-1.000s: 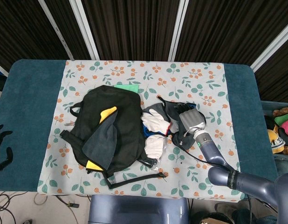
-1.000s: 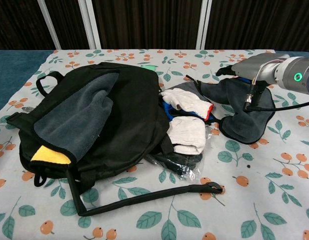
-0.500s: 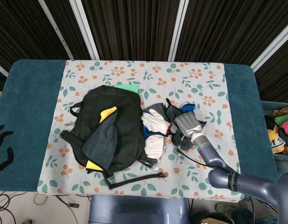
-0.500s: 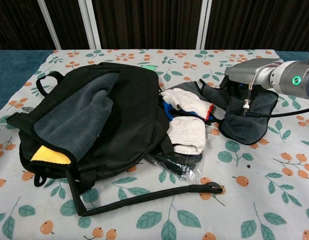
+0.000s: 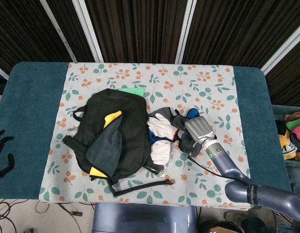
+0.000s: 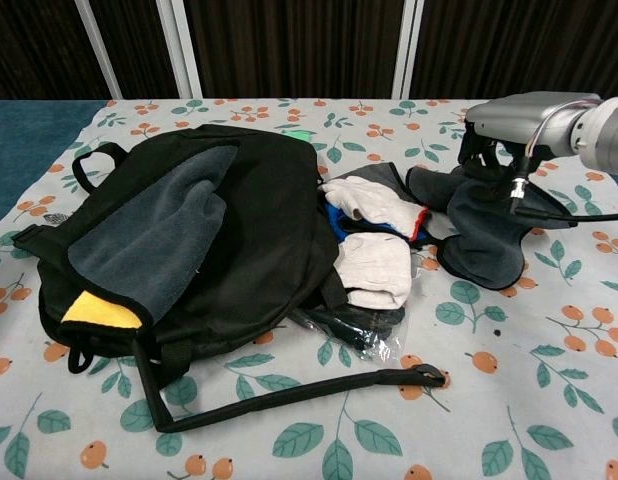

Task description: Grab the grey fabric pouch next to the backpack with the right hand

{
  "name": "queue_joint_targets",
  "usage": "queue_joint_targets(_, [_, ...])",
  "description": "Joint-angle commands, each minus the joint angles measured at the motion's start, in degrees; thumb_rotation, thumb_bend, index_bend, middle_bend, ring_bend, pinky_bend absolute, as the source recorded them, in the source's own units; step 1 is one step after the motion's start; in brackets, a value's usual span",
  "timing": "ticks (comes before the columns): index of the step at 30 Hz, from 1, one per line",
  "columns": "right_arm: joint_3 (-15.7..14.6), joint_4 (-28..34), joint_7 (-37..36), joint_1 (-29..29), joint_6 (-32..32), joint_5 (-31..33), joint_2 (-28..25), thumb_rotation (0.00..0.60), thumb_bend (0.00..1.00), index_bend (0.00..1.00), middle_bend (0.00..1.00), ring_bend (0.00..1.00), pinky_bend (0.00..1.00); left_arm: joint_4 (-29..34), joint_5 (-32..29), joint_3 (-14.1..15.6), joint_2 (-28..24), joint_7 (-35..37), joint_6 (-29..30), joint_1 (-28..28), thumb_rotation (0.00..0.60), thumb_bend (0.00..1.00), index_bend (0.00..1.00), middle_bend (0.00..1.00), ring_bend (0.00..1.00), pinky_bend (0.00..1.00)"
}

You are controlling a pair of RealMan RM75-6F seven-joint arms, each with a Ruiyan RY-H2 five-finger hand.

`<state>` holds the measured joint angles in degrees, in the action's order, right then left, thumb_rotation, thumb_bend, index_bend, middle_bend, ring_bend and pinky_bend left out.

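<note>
The grey fabric pouch (image 5: 185,143) (image 6: 483,226) lies bunched just right of the black backpack (image 5: 113,136) (image 6: 189,230). Its upper part is pulled up off the cloth. My right hand (image 5: 199,128) (image 6: 511,124) is on top of the pouch and grips its upper fold, with the fingers curled down into the fabric. The lower end of the pouch still rests on the table. My left hand (image 5: 0,154) hangs off the table's left edge, holding nothing, its fingers apart.
White gloves (image 5: 160,127) (image 6: 373,202) and a clear plastic bag (image 6: 354,325) lie between backpack and pouch. The pouch's blue underside (image 5: 191,113) peeks out at its back. A green cloth (image 5: 132,91) sits behind the backpack, whose strap (image 6: 289,392) trails toward the front edge.
My right hand has closed on the pouch and risen, drawing the flat fabric into a bunched, lifted fold. The left hand has stayed put.
</note>
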<state>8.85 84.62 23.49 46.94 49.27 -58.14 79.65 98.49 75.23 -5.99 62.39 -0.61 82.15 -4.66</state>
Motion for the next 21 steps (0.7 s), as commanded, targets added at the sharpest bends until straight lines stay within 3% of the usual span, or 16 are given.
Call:
queue_joint_targets(1, [0.3,1.7,-1.4,-1.0,1.3,-1.3,-2.1,0.6,0.52,0.87,0.67,0.57,0.3,0.0,0.0,0.0,0.0,0.0,0.0,0.0,0.6,0.59,0.21,0.06,0.12,0.03])
queue_joint_targets(12, [4.7,8.6,-6.8,-4.1,7.7,-4.1,-11.8,0.6,0.58,0.89,0.69,0.59,0.32,0.3,0.2,0.1,0.0,0.3,0.2,0.1,0.6,0.59,0.21,0.06,0.12,0.03])
queue_joint_targets(21, [12.6,17.6,-10.4,-5.9,14.4,-3.2,-22.7,0.6,0.6,0.89,0.69,0.59,0.32,0.4,0.2,0.1,0.0,0.5,0.2,0.2,0.6,0.59,0.21,0.06,0.12,0.04])
